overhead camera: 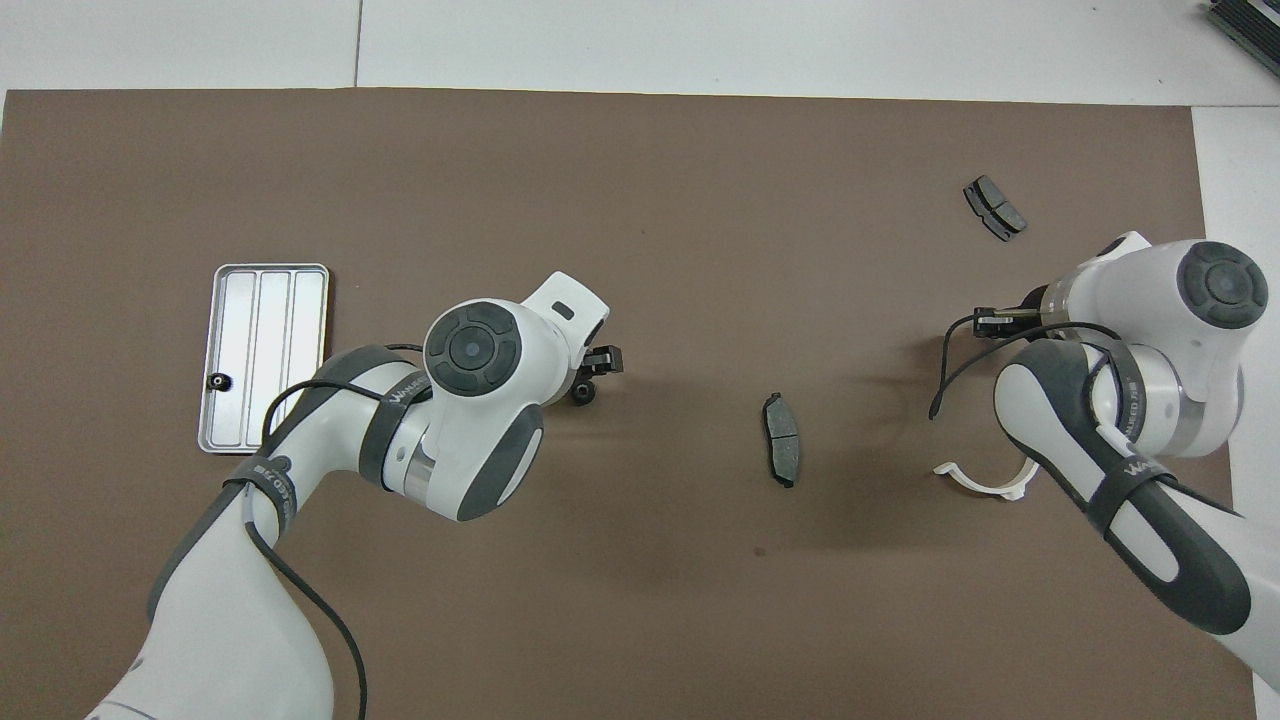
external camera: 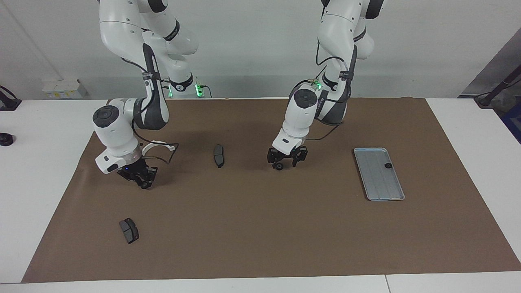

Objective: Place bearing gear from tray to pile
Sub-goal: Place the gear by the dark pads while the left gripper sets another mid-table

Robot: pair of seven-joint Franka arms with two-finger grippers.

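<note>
On the mat (external camera: 260, 236), the tray (external camera: 376, 191) by the left-arm edge holds one gear (external camera: 388, 165). My right gripper (external camera: 142, 181) waits beyond the bracket (external camera: 156, 144); what it carries, I cannot tell. My left gripper (external camera: 285, 162) stands spread open mid-mat, with a freed gear (external camera: 278, 167) under it, beside the pad (external camera: 218, 155), to join the pile.

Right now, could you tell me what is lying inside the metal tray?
One small dark bearing gear sits in the tray, near the edge toward the left arm's end. The rest shows bare ridged metal; nothing covers it.

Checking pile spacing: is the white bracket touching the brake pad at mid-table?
Apart. The overhead view shows bare mat between the white bracket and the brake pad.
</note>
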